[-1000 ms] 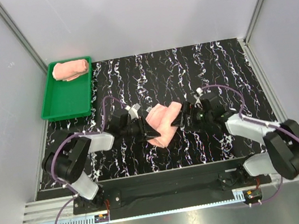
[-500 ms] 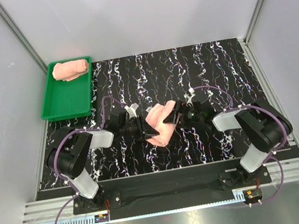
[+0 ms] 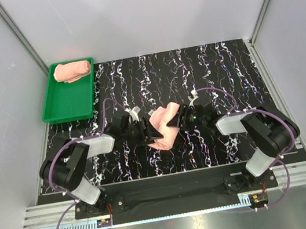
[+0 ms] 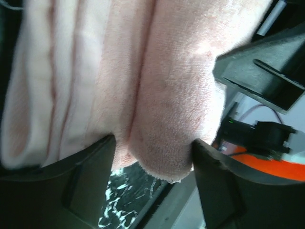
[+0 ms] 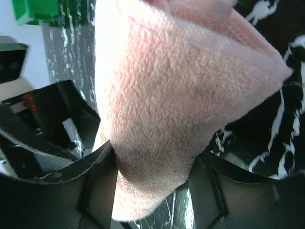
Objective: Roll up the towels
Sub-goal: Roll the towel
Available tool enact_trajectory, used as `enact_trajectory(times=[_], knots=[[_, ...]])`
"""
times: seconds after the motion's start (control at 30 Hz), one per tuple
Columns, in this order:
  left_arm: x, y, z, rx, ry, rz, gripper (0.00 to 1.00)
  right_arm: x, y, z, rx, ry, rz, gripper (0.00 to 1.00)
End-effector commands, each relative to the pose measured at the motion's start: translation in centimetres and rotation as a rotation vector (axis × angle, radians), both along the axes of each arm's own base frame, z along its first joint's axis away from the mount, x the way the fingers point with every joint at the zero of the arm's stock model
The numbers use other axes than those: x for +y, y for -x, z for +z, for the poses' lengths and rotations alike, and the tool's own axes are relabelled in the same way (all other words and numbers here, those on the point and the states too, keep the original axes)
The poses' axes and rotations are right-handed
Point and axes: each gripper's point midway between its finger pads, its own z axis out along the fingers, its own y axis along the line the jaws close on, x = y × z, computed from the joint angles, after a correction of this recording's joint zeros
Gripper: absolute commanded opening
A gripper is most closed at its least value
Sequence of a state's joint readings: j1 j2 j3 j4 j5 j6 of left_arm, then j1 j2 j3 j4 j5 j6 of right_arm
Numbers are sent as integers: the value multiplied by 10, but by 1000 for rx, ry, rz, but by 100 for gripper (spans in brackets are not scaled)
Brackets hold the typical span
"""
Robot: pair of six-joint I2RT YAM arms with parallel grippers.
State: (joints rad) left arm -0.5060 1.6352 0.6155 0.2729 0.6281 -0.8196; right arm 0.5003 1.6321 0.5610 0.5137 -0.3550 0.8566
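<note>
A crumpled salmon-pink towel (image 3: 164, 125) lies mid-table between both grippers. My left gripper (image 3: 148, 130) is at its left edge, jaws spread, and a thick fold of the towel (image 4: 167, 86) bulges between the fingers (image 4: 90, 176) without being squeezed. My right gripper (image 3: 176, 120) is at the towel's right side, its fingers (image 5: 209, 191) pressed into a bunched corner of the towel (image 5: 167, 86). A second towel (image 3: 72, 71), rolled, lies at the far end of the green tray (image 3: 69, 102).
The green tray sits at the table's far left corner beside the grey wall. The black marbled tabletop (image 3: 221, 67) stretches behind and to the right. Both arms' cables loop close to the towel.
The left jaws have spread apart around the towel fold. The right gripper has moved left onto the towel and its jaws have narrowed onto it.
</note>
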Motion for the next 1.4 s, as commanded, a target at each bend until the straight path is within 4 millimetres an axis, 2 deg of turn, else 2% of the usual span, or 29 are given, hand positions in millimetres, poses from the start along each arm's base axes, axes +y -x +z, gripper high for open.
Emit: enact_trajectory(times=[0.0, 0.03, 0.07, 0.1, 0.13, 0.17, 0.23, 0.27, 0.3, 0.4, 0.43, 0.5, 0.53, 0.63, 0.7, 0.73, 0.77, 0.83, 0.87, 0.93, 1.2, 1.3, 1.33, 1.37], knots=[[43, 3, -28, -31, -286, 75, 75, -18, 7, -10, 35, 151, -26, 54], [49, 6, -28, -41, -329, 66, 75, -20, 9, -11, 40, 178, -35, 54], [51, 1, -24, -87, -374, 79, 77, -22, 10, -11, 45, 194, -36, 54], [51, -2, -13, -135, -387, 84, 78, -24, 14, -10, 57, 219, -32, 53], [50, 5, -11, -160, -423, 55, 79, -26, 16, -11, 60, 246, -38, 53], [51, -5, 4, -231, -447, 89, 80, -27, 17, -9, 67, 262, -40, 53], [43, 1, 16, -313, -474, 56, 81, -31, 20, -8, 86, 309, -45, 53], [44, -6, 31, -388, -498, 92, 81, -36, 32, -15, 135, 355, -34, 54], [40, -5, 38, -433, -503, 90, 83, -34, 29, -10, 133, 362, -33, 54], [19, 6, 67, -612, -500, 52, 85, -36, 35, -11, 171, 418, -33, 54], [4, 18, 75, -682, -482, -7, 87, -36, 36, -11, 176, 431, -32, 54], [-4, 24, 83, -749, -488, -24, 88, -37, 39, -11, 200, 460, -28, 55], [-16, 33, 86, -792, -472, -71, 89, -36, 39, -11, 205, 469, -24, 55], [-32, 45, 84, -841, -486, -128, 90, -33, 42, -9, 222, 497, -9, 56], [-37, 47, 73, -852, -535, -153, 90, -30, 43, -7, 232, 509, 3, 57], [-45, 51, 76, -872, -536, -174, 90, -28, 45, -7, 233, 516, 15, 57], [-47, 50, 65, -868, -580, -183, 90, -27, 46, -6, 237, 521, 20, 57], [-55, 51, 61, -869, -598, -204, 90, -23, 49, -6, 244, 533, 40, 58], [-58, 51, 52, -862, -620, -218, 90, -22, 50, -6, 246, 536, 45, 58], [-65, 51, 50, -869, -621, -228, 90, -19, 51, -5, 252, 538, 52, 58], [-60, 44, 16, -825, -746, -220, 90, -17, 58, 0, 254, 526, 74, 59], [-56, 43, 4, -812, -775, -215, 82, -12, 61, 4, 258, 499, 101, 60], [-55, 43, 0, -809, -783, -217, 74, -9, 63, 6, 259, 486, 114, 61], [-55, 44, -5, -802, -789, -231, 70, -9, 64, 8, 258, 480, 120, 61]])
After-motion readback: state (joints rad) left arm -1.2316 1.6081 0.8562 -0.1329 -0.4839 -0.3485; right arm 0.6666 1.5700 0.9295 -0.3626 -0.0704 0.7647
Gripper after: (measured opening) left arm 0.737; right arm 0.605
